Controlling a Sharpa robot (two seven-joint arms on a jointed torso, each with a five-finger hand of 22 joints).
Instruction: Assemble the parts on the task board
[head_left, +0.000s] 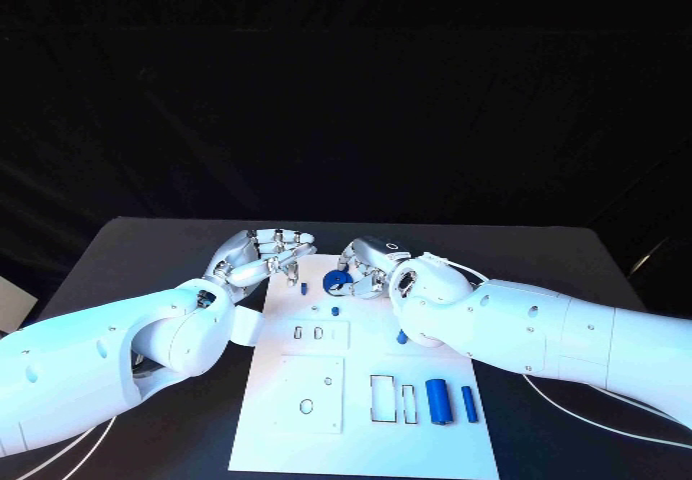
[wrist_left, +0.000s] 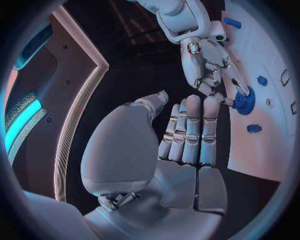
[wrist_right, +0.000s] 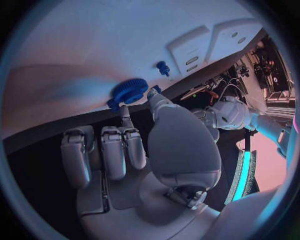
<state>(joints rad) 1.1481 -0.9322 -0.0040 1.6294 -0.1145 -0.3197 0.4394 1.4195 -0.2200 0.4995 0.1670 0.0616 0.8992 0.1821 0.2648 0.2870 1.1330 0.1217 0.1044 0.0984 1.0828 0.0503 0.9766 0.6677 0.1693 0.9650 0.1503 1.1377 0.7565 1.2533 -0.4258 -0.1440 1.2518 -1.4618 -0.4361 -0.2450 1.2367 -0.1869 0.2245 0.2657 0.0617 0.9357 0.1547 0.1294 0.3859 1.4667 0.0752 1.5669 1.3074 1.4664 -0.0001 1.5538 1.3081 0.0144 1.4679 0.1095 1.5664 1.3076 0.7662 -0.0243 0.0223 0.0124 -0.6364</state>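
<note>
Near the far edge of the task board (head_left: 289, 420), your right hand (head_left: 378, 268) pinches a blue gear (head_left: 338, 282), its fingers partly hiding it. Your left hand (head_left: 270, 255) hovers empty above the board's far left part, fingers straight and together. Blue cylinders (head_left: 437, 401) lie at the near right corner; small blue pegs (head_left: 335, 311) stand mid-board.

The head camera looks forward and slightly down over the surface (head_left: 144, 250) from the robot's side, taking in the whole task board (head_left: 361, 400). Each wrist camera sits close behind its own hand, facing the board's far end. All three share the blue gear (head_left: 338, 282) there.
</note>
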